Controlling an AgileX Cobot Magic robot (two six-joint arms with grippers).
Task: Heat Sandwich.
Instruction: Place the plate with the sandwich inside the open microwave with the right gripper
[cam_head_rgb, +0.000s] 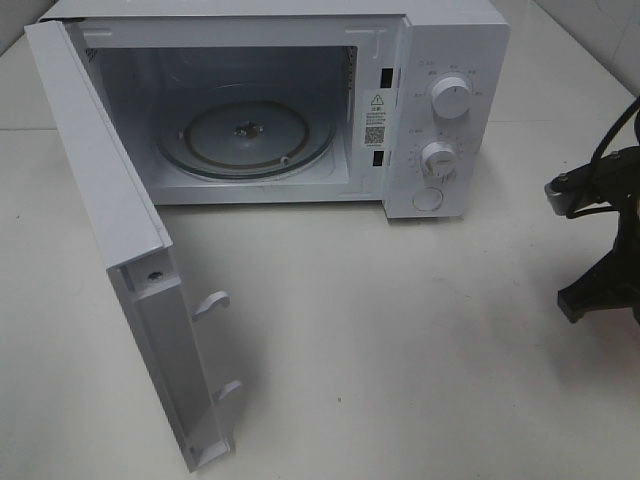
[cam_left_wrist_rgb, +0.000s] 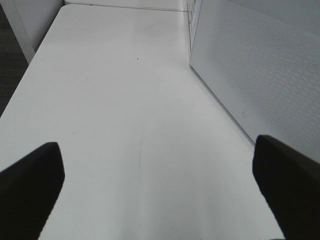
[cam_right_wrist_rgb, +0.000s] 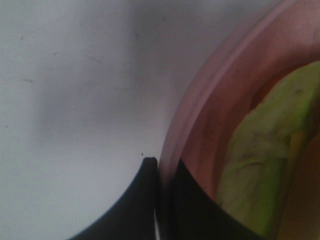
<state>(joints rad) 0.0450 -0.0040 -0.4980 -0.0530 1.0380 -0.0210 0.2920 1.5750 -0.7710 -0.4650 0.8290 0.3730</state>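
The microwave stands at the tabletop's far edge. Its door is swung wide toward the near left corner, and the glass turntable inside is bare.

The right arm shows only at the right edge. Its wrist camera shows the right pincer pressed together on the rim of the pink plate, one finger outside the rim and one inside. The sandwich lies on that plate, its green filling just beside the inner finger. The high camera shows only a sliver of the plate, at the right edge, and not the sandwich.

The left pincer is spread wide and holds nothing. It sits above bare tabletop, with the door's perforated outer face alongside.
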